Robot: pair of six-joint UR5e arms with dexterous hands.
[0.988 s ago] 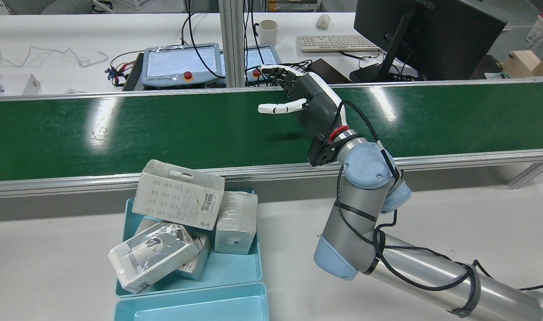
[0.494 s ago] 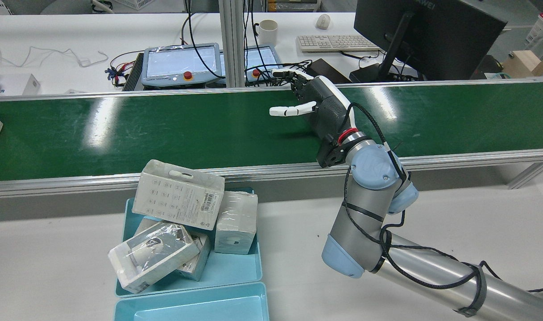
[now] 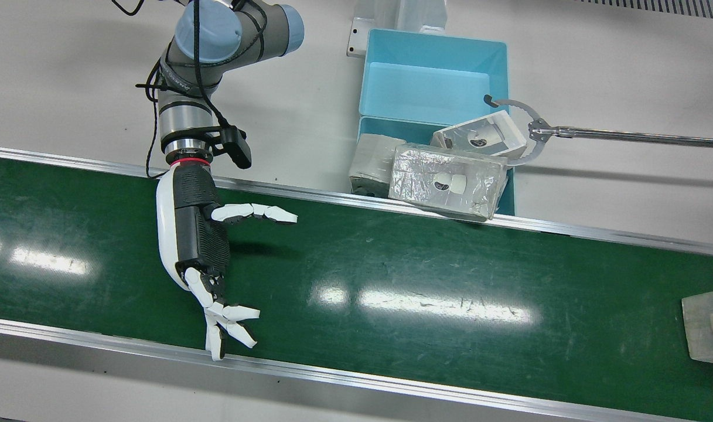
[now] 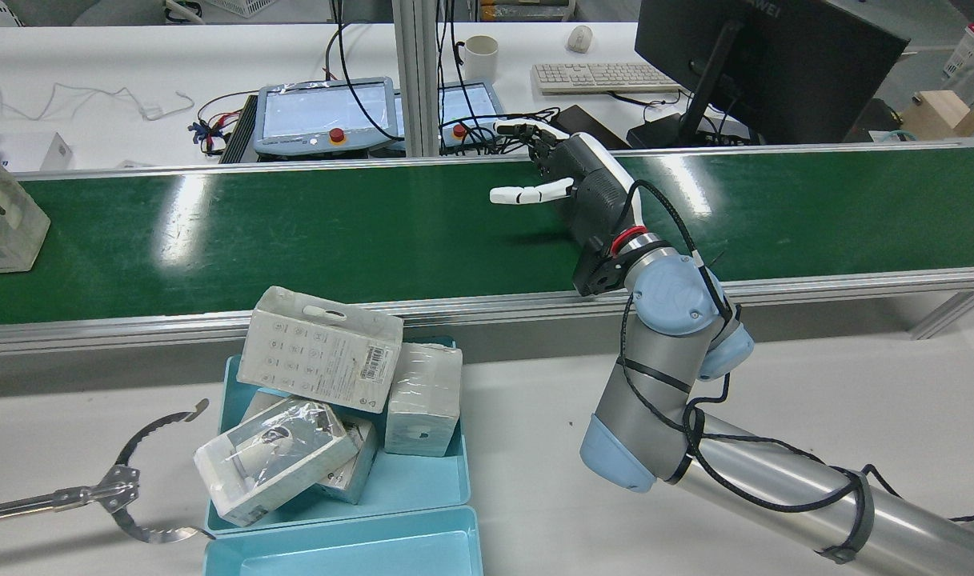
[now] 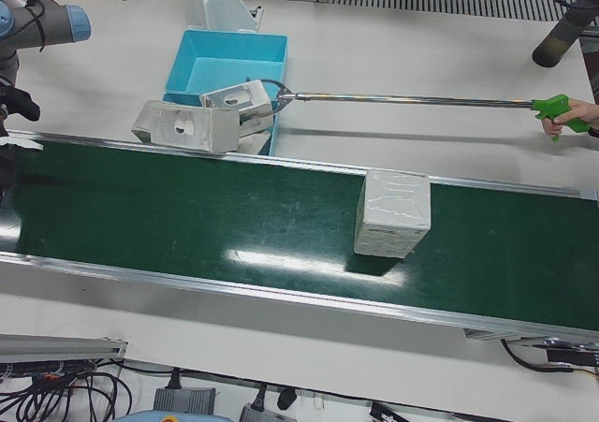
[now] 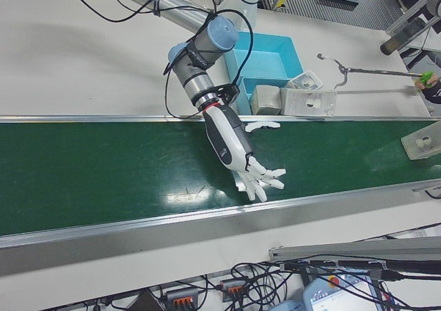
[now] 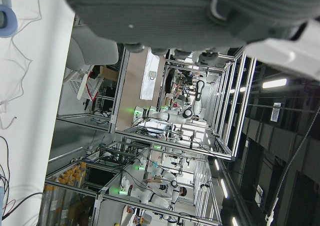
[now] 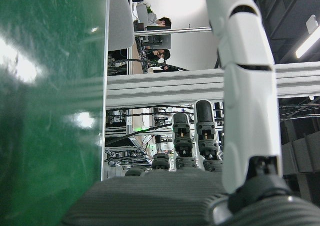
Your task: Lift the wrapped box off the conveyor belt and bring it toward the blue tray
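A wrapped box rides the green conveyor belt at the rear view's far left edge. It also shows in the front view and the left-front view. My right hand is open and empty, fingers spread, just above the belt, far to the box's right; it also shows in the front view. The blue tray stands beside the belt's near rail, holding several wrapped boxes. Only the palm of my left hand shows, in its own view.
A second, empty blue tray adjoins the filled one. A person's long reacher tool has its claw by a box at the tray's edge. Monitor, keyboard and teach pendants stand on the desk beyond the belt.
The wrapped box has come in from the rear view's left edge and travelled further onto the belt. My right hand shifted a little to the right. The reacher tool has appeared by the tray.
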